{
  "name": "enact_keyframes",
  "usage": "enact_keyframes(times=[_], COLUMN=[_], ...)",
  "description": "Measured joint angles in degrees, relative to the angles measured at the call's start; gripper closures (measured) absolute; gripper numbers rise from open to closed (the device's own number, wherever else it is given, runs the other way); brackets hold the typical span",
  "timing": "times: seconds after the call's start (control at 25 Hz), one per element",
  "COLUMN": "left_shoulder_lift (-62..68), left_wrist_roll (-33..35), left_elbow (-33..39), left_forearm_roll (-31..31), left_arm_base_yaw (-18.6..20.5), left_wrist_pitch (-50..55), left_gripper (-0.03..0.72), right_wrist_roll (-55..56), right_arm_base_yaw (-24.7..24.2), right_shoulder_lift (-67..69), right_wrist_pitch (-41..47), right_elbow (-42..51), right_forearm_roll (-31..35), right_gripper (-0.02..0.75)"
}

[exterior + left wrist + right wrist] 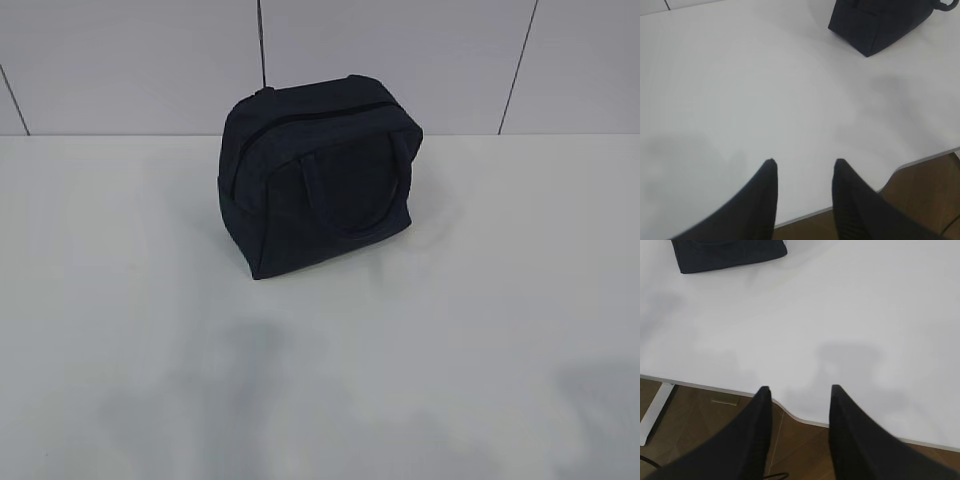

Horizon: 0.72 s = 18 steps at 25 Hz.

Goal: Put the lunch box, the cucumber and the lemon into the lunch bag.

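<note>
The lunch bag [322, 180] is standing zipped, ahead of both grippers: left gripper [805, 167] and right gripper [799, 392] are hovering part-open, empty, roughly equally distant.

Counter [120, 300]: white, matte, smooth surface; soft grey shadows lie along its near edge. Lighting is even and diffuse. Wall [130, 60] behind the far edge: large pale grey panels divided by thin dark seams. Floor [695, 425] below the near edge: brown wood-look boards. A white leg [655, 412] of the counter stands on that floor under the near edge.
</note>
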Motion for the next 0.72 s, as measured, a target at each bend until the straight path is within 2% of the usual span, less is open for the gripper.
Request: enact_keyframes(times=[0.08,0.2,0.28,0.6,0.72], left_shoulder_lift=[-1.0,-2.4,-2.4,-2.4,-2.4], left_wrist_roll=[1.1,7.3,8.8,9.5,9.5], left_elbow=[0.0,0.0,0.0,0.0,0.0], left_forearm_roll=[-1.0,-5.3,-6.4,-6.5,-6.5], left_arm_base_yaw=[0.0,-1.0,-1.8,-2.0,-2.0], left_wrist_pitch=[0.0,0.3,0.5,0.7,0.7], left_gripper=[0.421,0.421,0.421,0.421,0.379], right_wrist_roll=[0.0,0.0,0.0,0.0,0.0], right_arm_base_yaw=[0.0,0.0,0.0,0.0,0.0], right_shoulder_lift=[0.0,0.0,0.0,0.0,0.0], right_wrist_pitch=[0.0,0.0,0.0,0.0,0.0], right_elbow=[0.0,0.1,0.1,0.1,0.1], right_forearm_roll=[0.0,0.0,0.0,0.0,0.0], right_gripper=[0.449,0.449,0.449,0.449,0.438])
